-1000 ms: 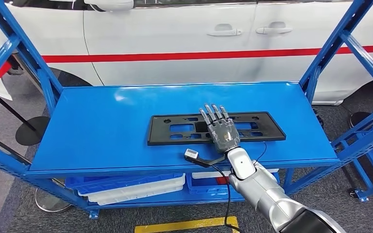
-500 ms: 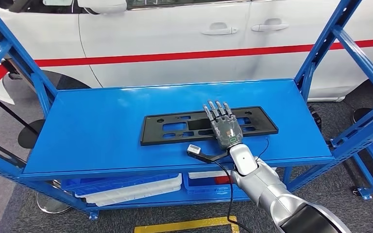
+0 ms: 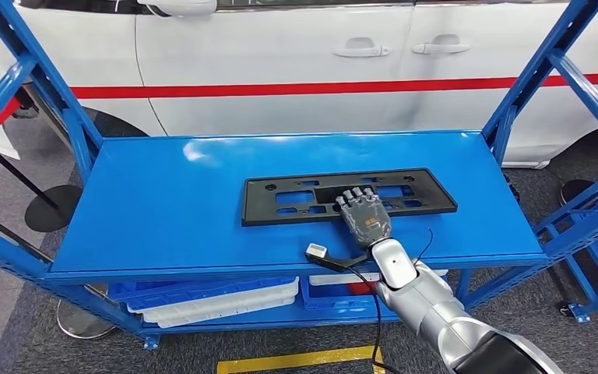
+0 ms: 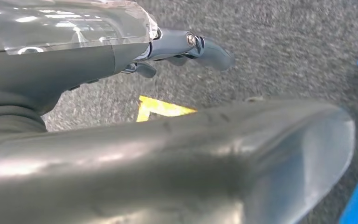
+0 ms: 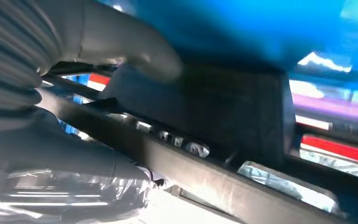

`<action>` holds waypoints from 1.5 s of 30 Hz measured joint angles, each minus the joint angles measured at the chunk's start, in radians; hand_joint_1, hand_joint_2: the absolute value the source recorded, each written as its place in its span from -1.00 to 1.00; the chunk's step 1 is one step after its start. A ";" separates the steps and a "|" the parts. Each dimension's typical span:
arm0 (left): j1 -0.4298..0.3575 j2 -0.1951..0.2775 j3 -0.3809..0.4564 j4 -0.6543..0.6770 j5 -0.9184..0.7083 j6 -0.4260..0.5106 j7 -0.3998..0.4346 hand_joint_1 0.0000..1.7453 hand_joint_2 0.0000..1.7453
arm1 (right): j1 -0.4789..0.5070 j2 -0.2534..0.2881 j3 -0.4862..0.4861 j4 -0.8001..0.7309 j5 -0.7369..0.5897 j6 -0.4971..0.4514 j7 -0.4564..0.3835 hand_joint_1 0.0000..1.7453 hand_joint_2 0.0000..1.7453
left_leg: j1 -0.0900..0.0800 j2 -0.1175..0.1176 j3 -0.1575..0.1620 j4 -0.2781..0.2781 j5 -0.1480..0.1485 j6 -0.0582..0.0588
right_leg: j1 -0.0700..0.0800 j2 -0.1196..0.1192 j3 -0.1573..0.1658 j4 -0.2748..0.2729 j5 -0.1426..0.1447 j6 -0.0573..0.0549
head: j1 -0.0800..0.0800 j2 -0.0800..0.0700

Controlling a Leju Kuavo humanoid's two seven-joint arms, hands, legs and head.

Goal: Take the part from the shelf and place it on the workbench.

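Black part (image 3: 349,196): from your head view it lies flat on the top level of the blue shelf (image 3: 163,210), a long plastic plate with cut-out windows, set lengthwise, right of the middle and nearer the front edge than the back.
Right hand (image 3: 364,216): you see it palm-down on the part's front rail, right of the part's middle, with its fingers (image 3: 356,196) bent over the plate; the silver forearm rises to it from the lower right.
Wrist camera (image 3: 316,251): a small light module on a dark bracket sticks out beside the right wrist, over the shelf's front lip, with a black cable hanging below it.
Lower shelf level: blue and white bins (image 3: 202,299) sit under the top board.
Background: a white car (image 3: 296,62) with a red stripe stands behind the shelf; a yellow floor line (image 3: 296,361) runs in front of it.
Left wrist view: your left hand (image 4: 186,46) hangs over grey carpet, its dark fingers curled in with nothing in them.
Right wrist view: close up and blurred, the thick grey thumb (image 5: 135,44) lies on one side of the part's dark edge (image 5: 200,107) and the fingers on the other, so the hand is grasping the part.
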 joint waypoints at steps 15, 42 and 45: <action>0.001 0.000 0.003 0.000 0.014 0.005 -0.079 -1.00 -1.00 | 0.009 0.010 -0.026 -0.050 0.001 0.003 -0.133 1.00 1.00 | 0.002 0.002 -0.125 0.263 -0.103 -0.054 | 0.002 -0.004 0.109 -0.242 0.090 -0.051 | 0.000 0.000; -0.020 0.016 0.002 0.000 0.007 -0.101 -0.119 -1.00 1.00 | 0.227 -0.068 -0.092 -0.879 -1.457 0.510 -0.868 1.00 1.00 | 0.003 0.003 -0.074 0.194 -0.130 -0.056 | 0.002 -0.007 0.099 -0.235 0.091 -0.056 | 0.000 0.000; -0.028 0.017 0.002 0.000 0.006 -0.110 -0.120 -1.00 1.00 | 0.261 -0.041 -0.109 -1.057 -1.649 0.884 -0.869 1.00 1.00 | 0.004 0.003 -0.119 0.294 -0.146 -0.059 | 0.007 -0.006 0.102 -0.234 0.086 -0.060 | 0.000 0.000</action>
